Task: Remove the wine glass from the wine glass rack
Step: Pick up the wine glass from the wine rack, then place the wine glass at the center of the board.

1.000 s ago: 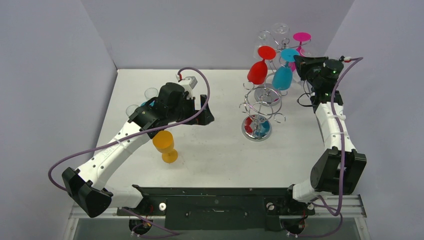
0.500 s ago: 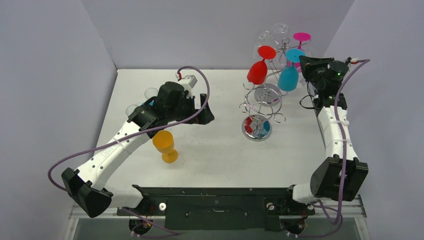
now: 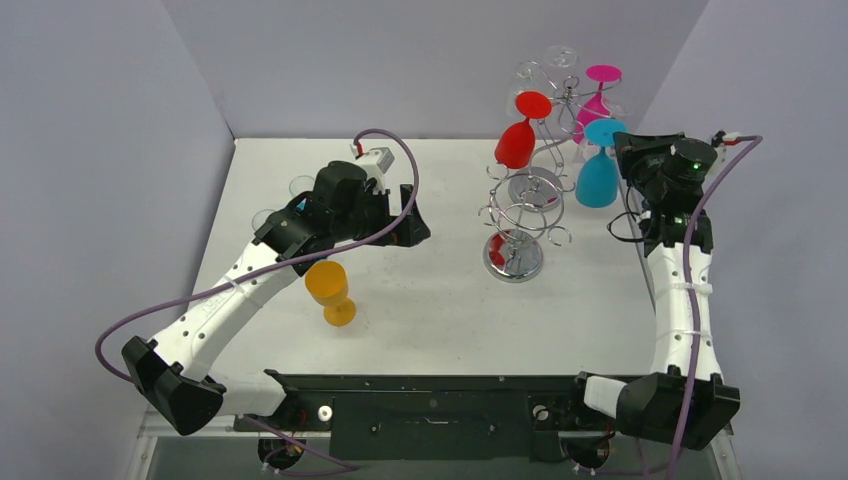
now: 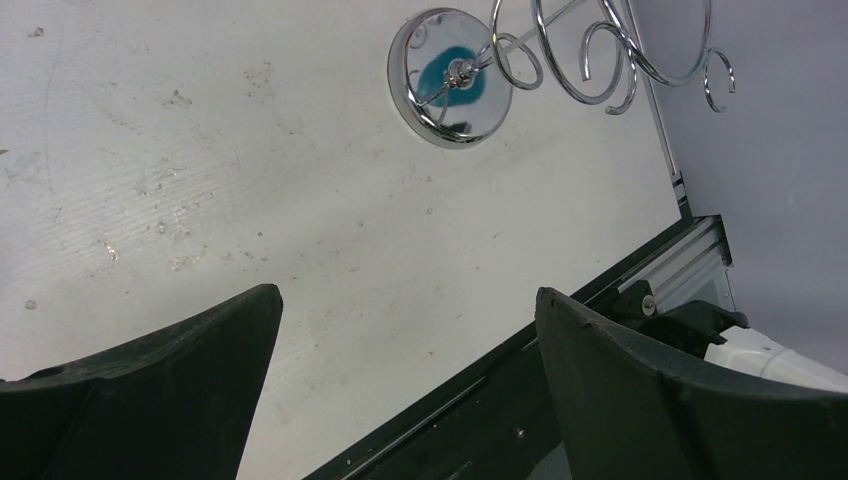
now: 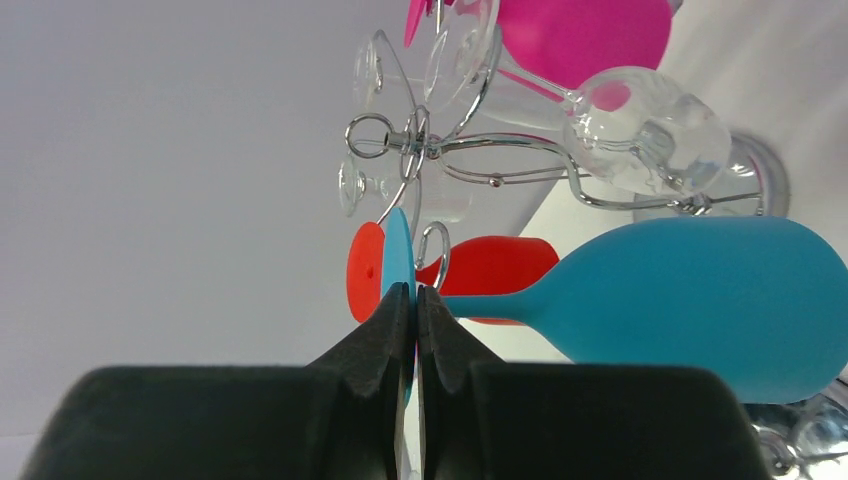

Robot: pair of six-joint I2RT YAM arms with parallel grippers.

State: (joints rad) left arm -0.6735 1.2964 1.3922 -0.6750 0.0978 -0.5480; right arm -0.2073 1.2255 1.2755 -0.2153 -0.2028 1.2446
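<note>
The chrome wine glass rack (image 3: pixel 525 205) stands at the table's back right, with its round base (image 4: pixel 450 77) in the left wrist view. A red glass (image 3: pixel 517 143), a pink glass (image 3: pixel 596 97) and clear glasses (image 5: pixel 640 130) hang upside down on it. My right gripper (image 3: pixel 628 148) is shut on the foot of a blue wine glass (image 3: pixel 598 178), which hangs bowl down just right of the rack, clear of its hooks. In the right wrist view the fingers (image 5: pixel 415 300) pinch the thin blue foot (image 5: pixel 398 250). My left gripper (image 3: pixel 415 228) is open and empty above the table's middle.
An orange glass (image 3: pixel 331 290) stands on the table under my left arm. Clear glasses (image 3: pixel 300 187) stand behind that arm at the left. The side walls are close to the rack and my right arm. The table's front rail (image 4: pixel 600 300) shows in the left wrist view.
My right gripper has carried the blue glass rightward and toward the front, off the rack's hook. The left arm has barely moved.
</note>
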